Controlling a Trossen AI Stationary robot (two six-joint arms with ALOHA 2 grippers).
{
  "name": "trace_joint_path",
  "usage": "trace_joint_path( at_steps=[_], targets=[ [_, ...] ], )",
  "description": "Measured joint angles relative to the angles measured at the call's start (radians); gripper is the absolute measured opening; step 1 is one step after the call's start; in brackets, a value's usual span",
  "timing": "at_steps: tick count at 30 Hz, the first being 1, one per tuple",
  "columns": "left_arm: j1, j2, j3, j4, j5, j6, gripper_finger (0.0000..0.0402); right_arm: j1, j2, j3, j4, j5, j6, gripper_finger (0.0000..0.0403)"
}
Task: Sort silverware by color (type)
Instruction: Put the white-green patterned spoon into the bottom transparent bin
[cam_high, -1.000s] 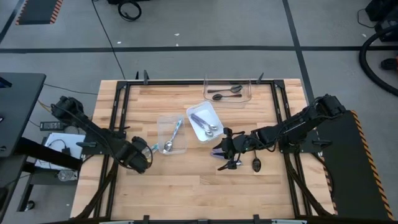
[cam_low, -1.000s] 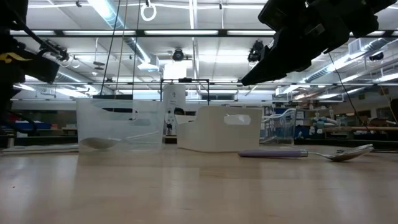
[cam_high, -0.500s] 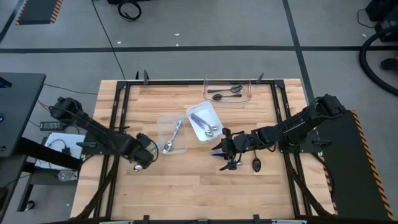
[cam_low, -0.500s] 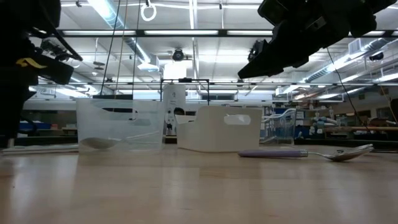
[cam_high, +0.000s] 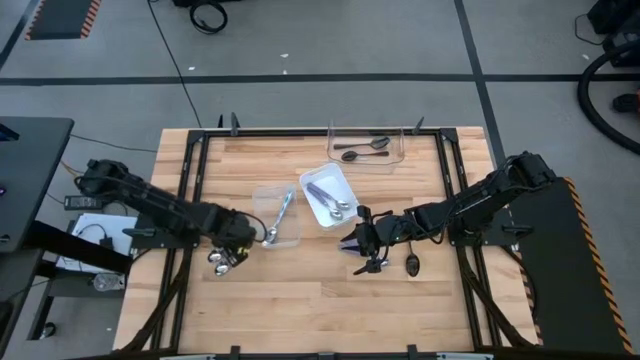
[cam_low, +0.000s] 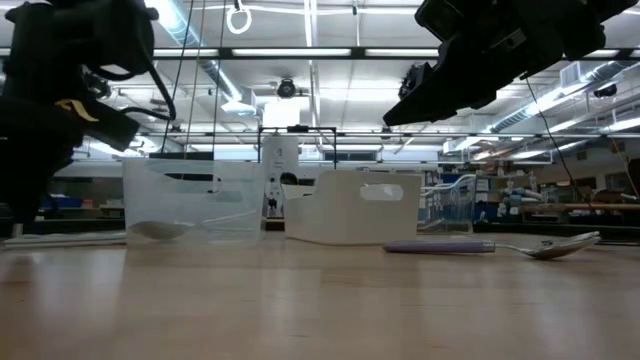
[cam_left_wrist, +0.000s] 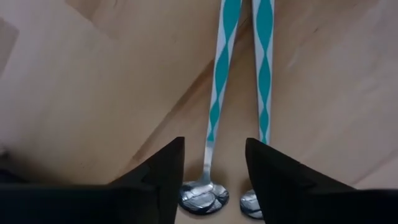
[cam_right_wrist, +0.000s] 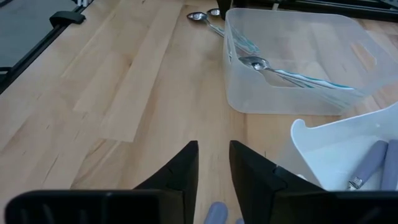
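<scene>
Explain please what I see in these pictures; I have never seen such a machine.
Two robot arms work at a wooden table. One picture looks down from above, one looks level across the table, and two come from cameras on the arms' wrists. Three bins hold sorted spoons: blue-handled in the clear bin, purple in the white bin, black in the far bin. The left gripper, open, is over two blue spoons lying on the wood. The right gripper, open, hangs above a purple spoon; a black spoon lies beside it. Nothing is held.
</scene>
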Motion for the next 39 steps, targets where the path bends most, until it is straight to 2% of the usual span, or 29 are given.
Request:
trace_joint_path(
  at_steps=[6,13,18,29,39],
  targets=[
    [0.031,0.0,-0.062,0.008,0.076,0.024,0.0194,0.0,0.0,0.0,-0.001,-0.001,0.0,0.0098],
    [0.027,0.001,-0.104,0.065,0.127,0.007,0.0182,0.0,0.0,0.0,-0.001,-0.001,0.003,0.0096],
    [0.027,0.0,-0.108,0.065,0.125,0.0,0.0147,0.0,0.0,0.0,-0.002,-0.001,0.004,0.0095],
    [0.027,0.0,-0.108,0.063,0.122,-0.138,0.0021,0.0,0.0,0.0,-0.002,-0.002,0.004,0.0095],
    [0.027,0.0,-0.054,0.067,0.124,-0.151,0.0018,0.002,0.0,0.0,-0.002,-0.002,0.003,0.0094]
  ],
)
